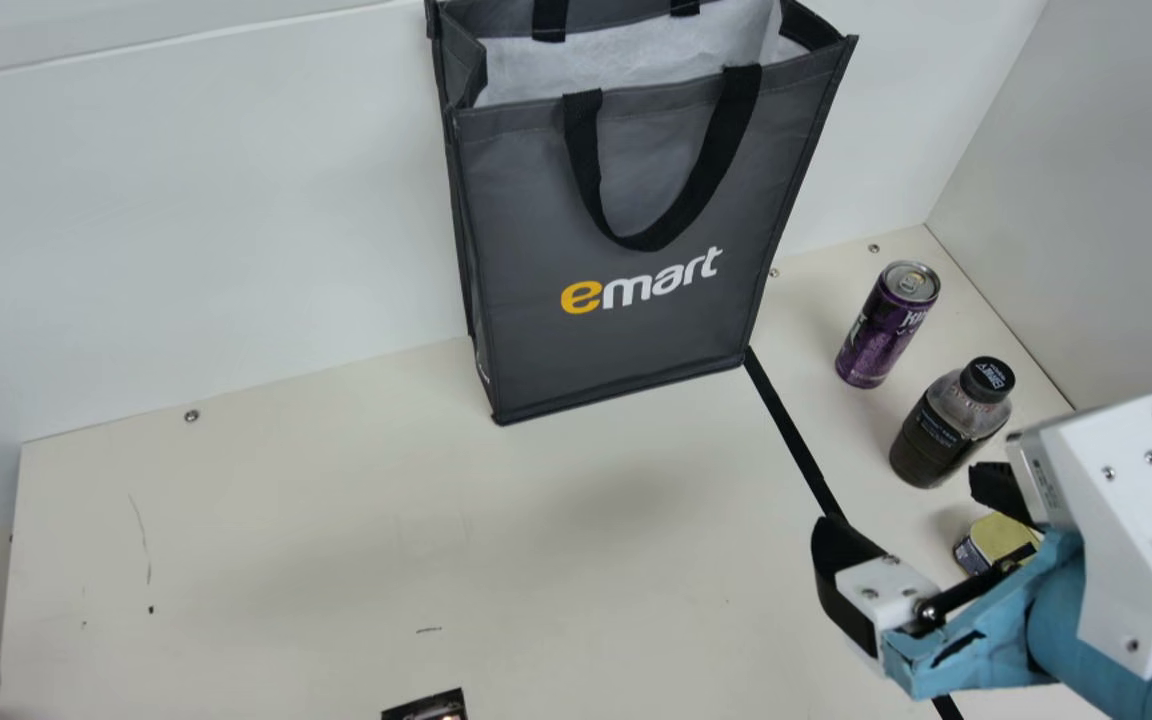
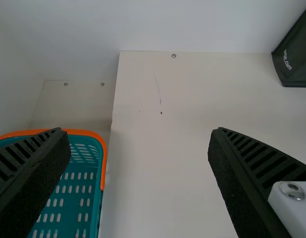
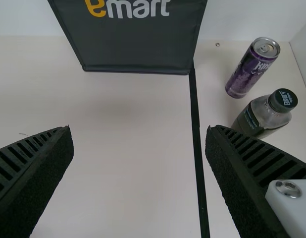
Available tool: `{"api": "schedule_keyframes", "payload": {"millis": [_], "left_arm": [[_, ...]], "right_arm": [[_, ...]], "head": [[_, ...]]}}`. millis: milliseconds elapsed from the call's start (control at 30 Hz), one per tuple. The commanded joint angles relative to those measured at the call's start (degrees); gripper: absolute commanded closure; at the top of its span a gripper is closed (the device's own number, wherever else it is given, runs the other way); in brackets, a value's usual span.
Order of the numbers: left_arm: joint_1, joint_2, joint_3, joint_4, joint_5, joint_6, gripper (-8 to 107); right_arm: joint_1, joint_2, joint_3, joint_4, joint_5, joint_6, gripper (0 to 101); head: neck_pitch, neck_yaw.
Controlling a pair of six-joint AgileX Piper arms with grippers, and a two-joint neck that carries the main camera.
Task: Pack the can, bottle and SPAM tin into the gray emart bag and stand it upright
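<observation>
The tall gray fabric emart bag (image 1: 636, 300) stands upright, open-topped, its inside bottom hidden; an orange-rimmed teal plastic basket (image 2: 104, 158) sits well apart. Left gripper (image 2: 138, 130) and right gripper (image 3: 139, 128) gape empty — packing looks unstarted. Next, the right should grasp the black-capped bottle (image 1: 941, 435), purple metal can (image 1: 886, 328) or yellow-lidded tin (image 1: 1001, 537), right of the bag.

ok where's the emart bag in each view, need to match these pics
Main view: the gray emart bag is at the top, a bit right of center.
Left wrist view: upper right corner, cut off.
Right wrist view: top middle, lower part.
Shared landmark: back edge of the cream table, along the white wall.
</observation>
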Motion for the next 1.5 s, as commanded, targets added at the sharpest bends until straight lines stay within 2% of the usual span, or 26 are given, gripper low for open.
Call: {"api": "schedule_keyframes", "payload": {"millis": [0, 600, 1000, 1467], "left_arm": [[0.0, 0.0, 0.0, 0.0, 0.0, 0.0, 9], [0.0, 0.0, 0.0, 0.0, 0.0, 0.0, 9], [0.0, 0.0, 0.0, 0.0, 0.0, 0.0, 9], [0.0, 0.0, 0.0, 0.0, 0.0, 0.0, 9]], "right_arm": [[0.13, 0.39, -0.18, 0.17, -0.19, 0.06, 6], [1.83, 7.27, -5.22, -0.42, -2.72, -0.28, 6], [2.24, 13.18, -11.19, -0.98, -3.53, -2.87, 6], [-0.27, 20.53, -19.76, 1.53, -4.08, -9.75, 6]], "head": [[-1.3, -0.05], [-1.3, -0.05], [-1.3, -0.05], [-1.3, -0.05]]}}
